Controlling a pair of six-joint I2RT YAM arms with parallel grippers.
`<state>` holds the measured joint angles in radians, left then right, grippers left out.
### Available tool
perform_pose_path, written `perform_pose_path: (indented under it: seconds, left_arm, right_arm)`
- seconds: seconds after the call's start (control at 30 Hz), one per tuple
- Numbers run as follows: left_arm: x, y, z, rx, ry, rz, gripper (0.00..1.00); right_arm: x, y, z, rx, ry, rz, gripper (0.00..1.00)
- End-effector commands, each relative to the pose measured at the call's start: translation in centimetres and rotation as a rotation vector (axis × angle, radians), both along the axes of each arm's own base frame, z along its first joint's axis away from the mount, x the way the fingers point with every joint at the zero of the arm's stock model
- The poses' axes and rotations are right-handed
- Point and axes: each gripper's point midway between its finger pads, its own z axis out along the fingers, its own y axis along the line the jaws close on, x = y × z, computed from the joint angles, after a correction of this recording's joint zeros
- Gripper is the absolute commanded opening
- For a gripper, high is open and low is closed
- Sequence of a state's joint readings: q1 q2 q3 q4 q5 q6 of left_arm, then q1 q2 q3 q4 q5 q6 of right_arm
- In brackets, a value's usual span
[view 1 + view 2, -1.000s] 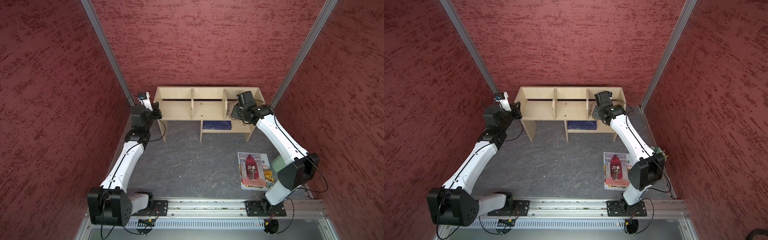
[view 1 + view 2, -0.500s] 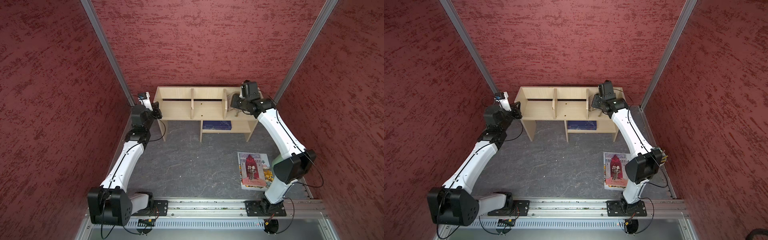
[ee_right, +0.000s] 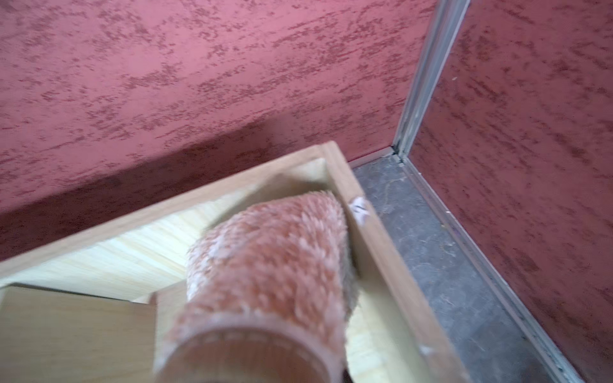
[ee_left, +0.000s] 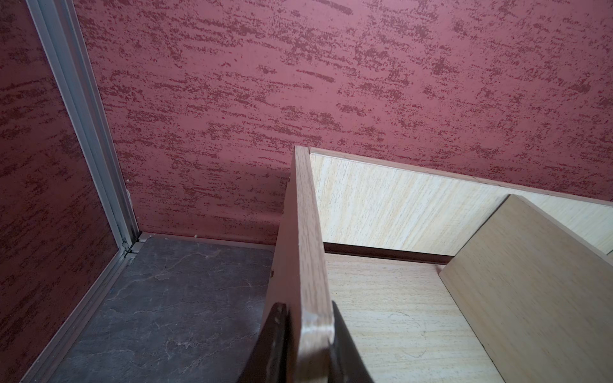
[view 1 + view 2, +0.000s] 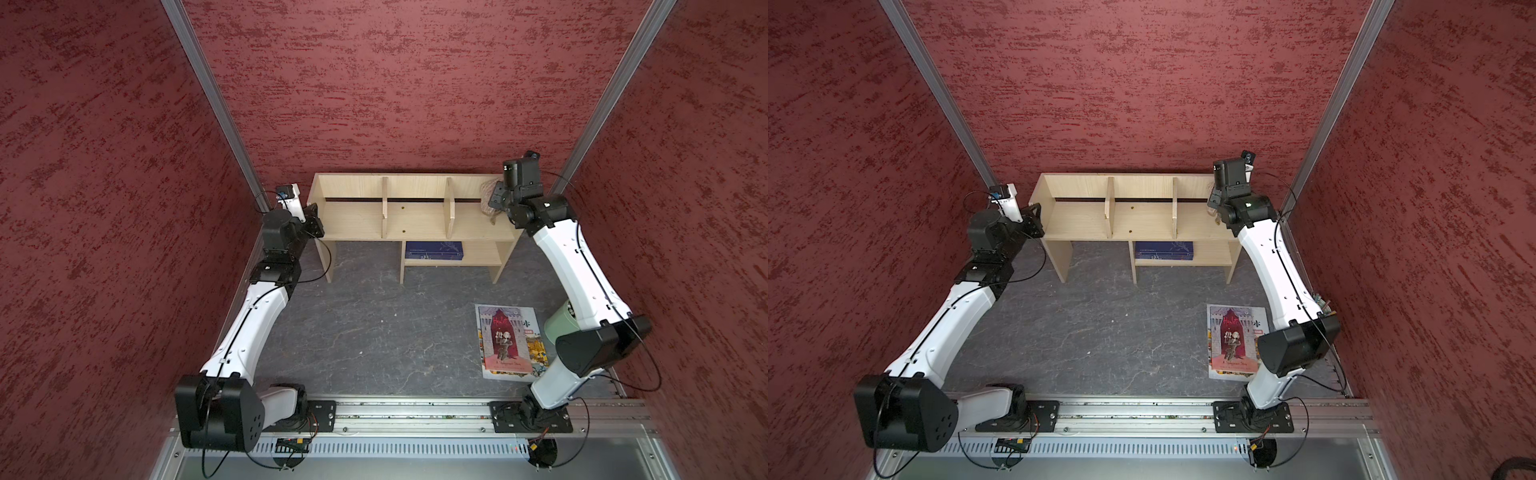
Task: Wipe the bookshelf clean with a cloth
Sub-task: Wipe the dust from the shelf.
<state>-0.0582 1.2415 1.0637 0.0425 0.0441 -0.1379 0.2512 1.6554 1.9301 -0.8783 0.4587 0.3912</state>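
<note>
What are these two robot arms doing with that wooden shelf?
They are cleaning the bookshelf. The left gripper is clamped on the side panel at one end, apparently steadying it. The right gripper holds the cloth, bunched, against the end panel near the back corner of the top compartment at the opposite end. A picture book lies on the floor nearby.

we see three mottled dark-red walls [image 5: 395,83] joined by pale metal corner posts [image 5: 215,104], enclosing a grey stone-patterned floor [image 5: 374,332] under even, soft light.
</note>
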Motion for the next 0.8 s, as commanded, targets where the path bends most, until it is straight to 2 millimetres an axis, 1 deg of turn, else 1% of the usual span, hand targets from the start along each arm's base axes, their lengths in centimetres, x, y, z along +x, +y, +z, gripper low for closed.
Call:
perform_pose_path:
  seconds: [0.0,0.03,0.07,0.1,0.13,0.2,0.33,0.47,0.53,0.57,0.63,0.7,0.77]
  left_arm:
    - [-0.7,-2.6,-4.9,-0.119,0.181,-0.085,0.0]
    - [-0.7,-2.6,-4.9,-0.119,0.182,-0.085,0.0]
    - [-0.8,-2.5,-4.9,-0.117,0.181,-0.084,0.0]
    - [-0.8,-2.5,-4.9,-0.116,0.18,-0.082,0.0]
    - [-0.8,-2.5,-4.8,-0.116,0.18,-0.082,0.0]
    - [-0.7,-2.5,-5.0,-0.117,0.182,-0.083,0.0]
    - [-0.6,-2.6,-5.2,-0.119,0.188,-0.085,0.0]
    - [-0.6,-2.7,-5.3,-0.12,0.192,-0.09,0.0]
    - [-0.5,-2.7,-5.4,-0.121,0.193,-0.09,0.0]
    - [-0.5,-2.7,-5.4,-0.121,0.193,-0.091,0.0]
    - [-0.6,-2.7,-5.3,-0.121,0.191,-0.091,0.0]
    - [-0.6,-2.7,-5.3,-0.119,0.191,-0.088,0.0]
    - [-0.6,-2.7,-5.3,-0.119,0.19,-0.087,0.0]
  right_arm:
    - [-1.8,-1.0,-0.1,-0.035,0.018,-0.01,0.0]
    - [-2.0,-0.8,-0.7,-0.018,0.031,-0.005,0.0]
    - [-2.2,-0.4,-2.0,0.01,0.051,0.008,0.0]
    - [-2.3,0.0,-3.9,0.03,0.083,0.024,0.0]
    - [-2.5,0.6,-4.2,0.075,0.074,0.032,0.0]
    - [-2.6,2.0,-7.0,0.143,0.106,0.07,0.0]
    - [-1.9,6.3,-8.3,0.263,0.083,0.18,0.0]
    - [-1.3,10.1,-7.8,0.309,0.071,0.289,0.0]
    - [-1.4,11.2,-7.6,0.309,0.074,0.32,0.0]
    - [-1.4,11.3,-7.5,0.303,0.075,0.322,0.0]
    - [-1.7,10.6,-7.7,0.276,0.087,0.295,0.0]
    - [-2.0,9.3,-7.7,0.222,0.096,0.246,0.0]
    - [-2.5,7.4,-7.5,0.141,0.119,0.183,0.0]
